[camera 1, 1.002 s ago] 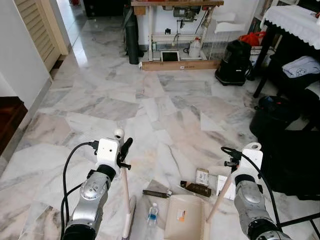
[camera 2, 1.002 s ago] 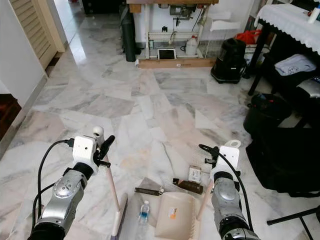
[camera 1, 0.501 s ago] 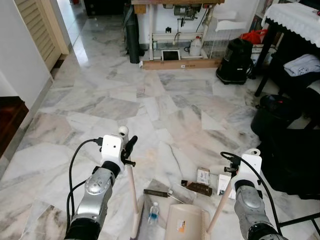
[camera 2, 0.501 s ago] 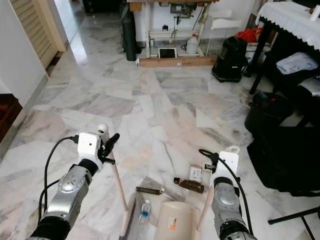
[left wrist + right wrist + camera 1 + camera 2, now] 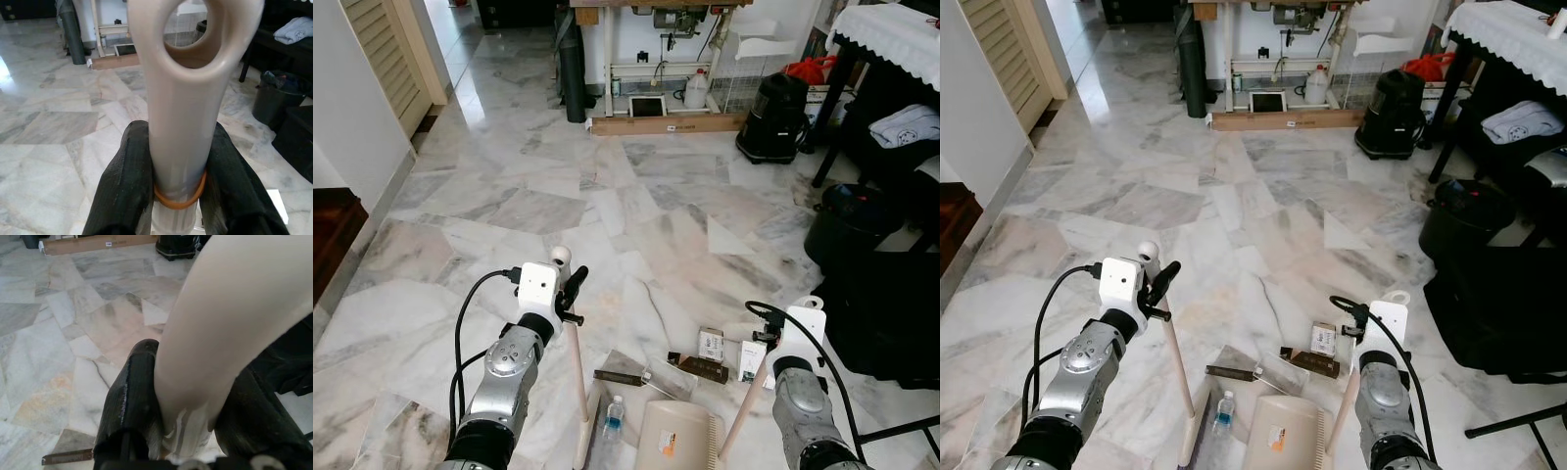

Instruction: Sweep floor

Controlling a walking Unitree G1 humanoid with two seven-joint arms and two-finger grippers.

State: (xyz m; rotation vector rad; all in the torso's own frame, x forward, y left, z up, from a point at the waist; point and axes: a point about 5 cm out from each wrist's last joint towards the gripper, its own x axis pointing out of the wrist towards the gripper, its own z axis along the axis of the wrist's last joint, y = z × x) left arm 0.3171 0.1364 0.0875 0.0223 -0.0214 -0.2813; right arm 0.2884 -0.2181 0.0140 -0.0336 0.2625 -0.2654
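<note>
Left gripper (image 5: 177,188) clamps broom handle (image 5: 576,367), broom head low beside small bottle (image 5: 613,418). Right gripper (image 5: 188,426) clamps dustpan handle (image 5: 745,401); dustpan (image 5: 674,435) on marble floor (image 5: 636,196). Wrappers (image 5: 697,368), cartons unswept. Sweep barely begun, by appearances.

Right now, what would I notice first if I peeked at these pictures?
Two silver arms holding cleaning tools: the left gripper clamps a broom handle, and the right gripper clamps the handle of a beige dustpan. Between them on the marble floor lies litter, including a small plastic bottle beside the dustpan.
</note>
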